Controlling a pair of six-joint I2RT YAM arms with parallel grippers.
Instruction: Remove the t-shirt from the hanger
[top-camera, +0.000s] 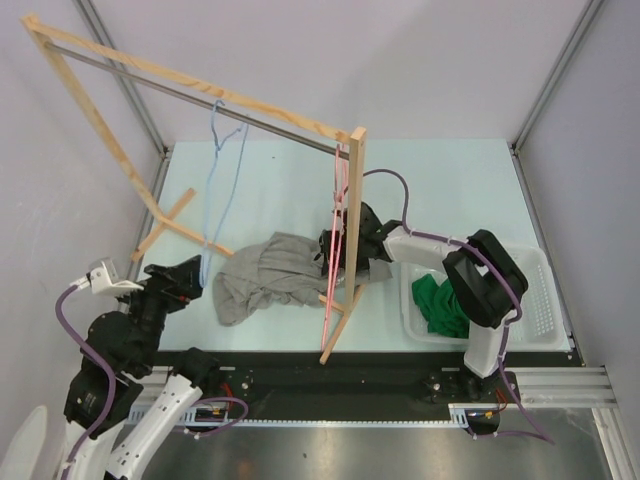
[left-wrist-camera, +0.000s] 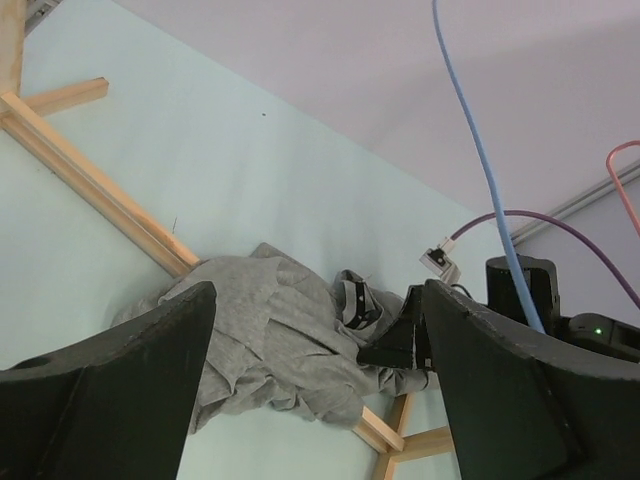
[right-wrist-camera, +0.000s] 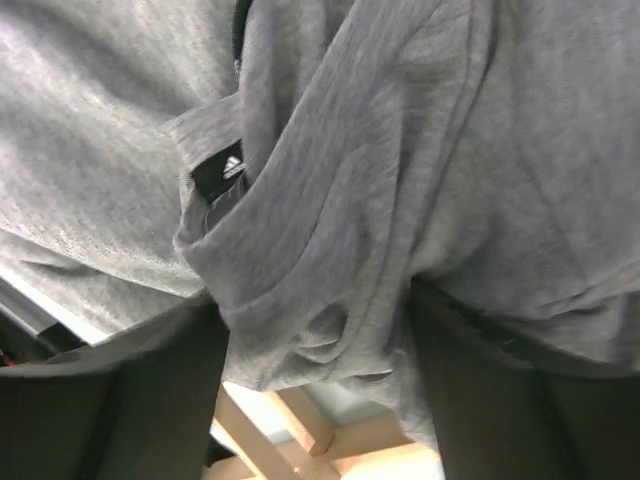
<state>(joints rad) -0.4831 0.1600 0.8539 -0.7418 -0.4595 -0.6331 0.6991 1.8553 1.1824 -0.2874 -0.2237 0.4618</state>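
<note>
T-shirt lies crumpled on the tabletop beside the wooden rack. Left claw is open, empty. Right claw straddles a fold; I cannot tell if it grips.

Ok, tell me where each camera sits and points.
Top external: overhead behind the robot, facing down at the table; the left arm and right arm show.
Left wrist: on the left arm, facing across to the grey t-shirt; left fingers frame it.
Right wrist: close on the t-shirt; right fingers below.
Shared: the t-shirt, all three.
</note>
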